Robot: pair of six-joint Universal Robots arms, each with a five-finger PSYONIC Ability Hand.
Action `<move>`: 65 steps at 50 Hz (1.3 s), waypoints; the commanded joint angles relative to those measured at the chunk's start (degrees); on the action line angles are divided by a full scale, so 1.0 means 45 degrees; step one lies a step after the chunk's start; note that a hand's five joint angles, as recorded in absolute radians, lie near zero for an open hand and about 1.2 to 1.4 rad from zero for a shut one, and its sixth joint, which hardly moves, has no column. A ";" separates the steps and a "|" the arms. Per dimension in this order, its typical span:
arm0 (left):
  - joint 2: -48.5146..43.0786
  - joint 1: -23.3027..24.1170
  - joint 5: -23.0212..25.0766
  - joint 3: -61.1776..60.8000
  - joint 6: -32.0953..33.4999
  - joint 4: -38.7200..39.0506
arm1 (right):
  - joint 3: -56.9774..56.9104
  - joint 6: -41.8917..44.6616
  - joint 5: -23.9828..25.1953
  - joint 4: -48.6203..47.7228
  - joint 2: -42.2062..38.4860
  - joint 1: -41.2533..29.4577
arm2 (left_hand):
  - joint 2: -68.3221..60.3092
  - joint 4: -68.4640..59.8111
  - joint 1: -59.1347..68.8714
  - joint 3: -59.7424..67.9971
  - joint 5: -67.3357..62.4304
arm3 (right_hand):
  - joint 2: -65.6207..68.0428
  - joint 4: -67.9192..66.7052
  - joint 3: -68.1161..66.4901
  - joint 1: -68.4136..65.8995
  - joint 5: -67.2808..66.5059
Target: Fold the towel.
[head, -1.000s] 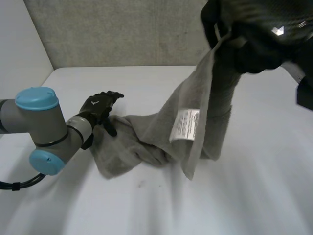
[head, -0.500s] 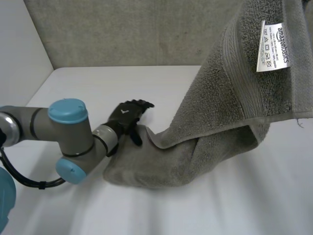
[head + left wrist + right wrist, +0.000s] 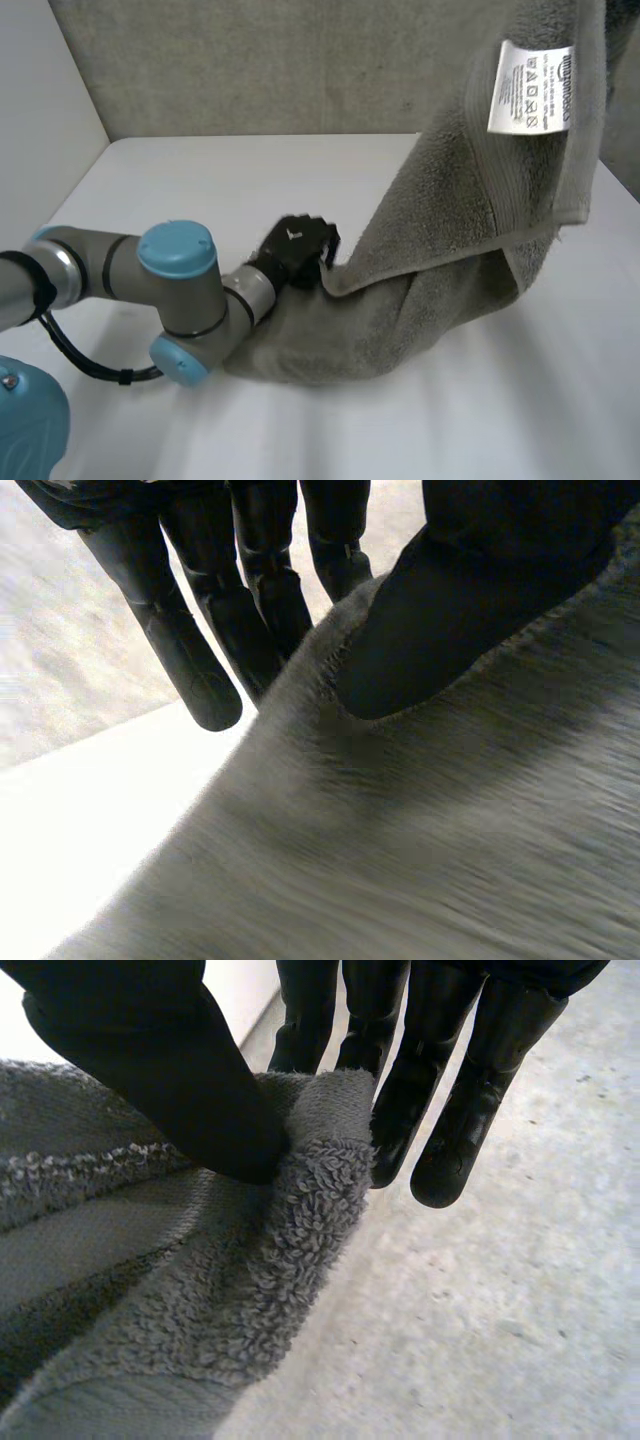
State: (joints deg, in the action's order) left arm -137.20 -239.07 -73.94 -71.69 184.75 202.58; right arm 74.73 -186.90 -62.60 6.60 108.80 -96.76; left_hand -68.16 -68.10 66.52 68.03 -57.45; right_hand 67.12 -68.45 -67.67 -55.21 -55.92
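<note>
- On the white table (image 3: pixel 200 180) rests the low end of one grey towel (image 3: pixel 440 240); its length slants up rightward, with one label (image 3: pixel 530 88) up high.
- Two hands: the left hand (image 3: pixel 295 250) pinches the low edge, the right hand (image 3: pixel 150 1060) pinches the raised edge.

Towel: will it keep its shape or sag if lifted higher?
Probably floppy: the grey towel drapes and sags between the left hand and its raised end. Likely grippy, not slippery: its looped pile bunches where the right hand pinches it.
</note>
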 commanded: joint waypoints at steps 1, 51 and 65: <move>0.2110 -0.1599 -0.2788 0.0169 0.1717 0.2014 | -0.0103 -0.0087 -0.0072 -0.0721 -0.1673 0.1189 | -0.2631 -0.2644 0.2995 0.2661 -0.2790 | 0.2862 -0.2566 -0.2739 -0.5508 -0.3128; 0.4802 0.1606 -0.3198 -0.5984 0.5485 0.1604 | 0.0268 0.4776 -0.3159 0.0819 -0.9744 0.0857 | -0.2631 -0.2644 0.2995 0.2661 -0.2790 | -1.2693 1.2989 1.2816 1.0047 1.2427; 0.5431 0.0239 -0.3335 -0.5769 0.5526 0.1643 | 0.5924 0.6682 -0.1443 -0.3082 -0.5528 0.0468 | -0.2631 -0.2644 0.2995 0.2661 -0.2790 | -1.2525 1.2821 1.2648 0.9879 1.2259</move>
State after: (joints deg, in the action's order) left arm -112.64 -235.37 -88.61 -98.06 210.01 209.71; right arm 90.53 -163.44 -74.42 0.57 77.24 -93.46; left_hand -69.77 -69.72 67.92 69.70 -59.31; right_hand 13.66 -13.36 -12.43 -12.40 -3.88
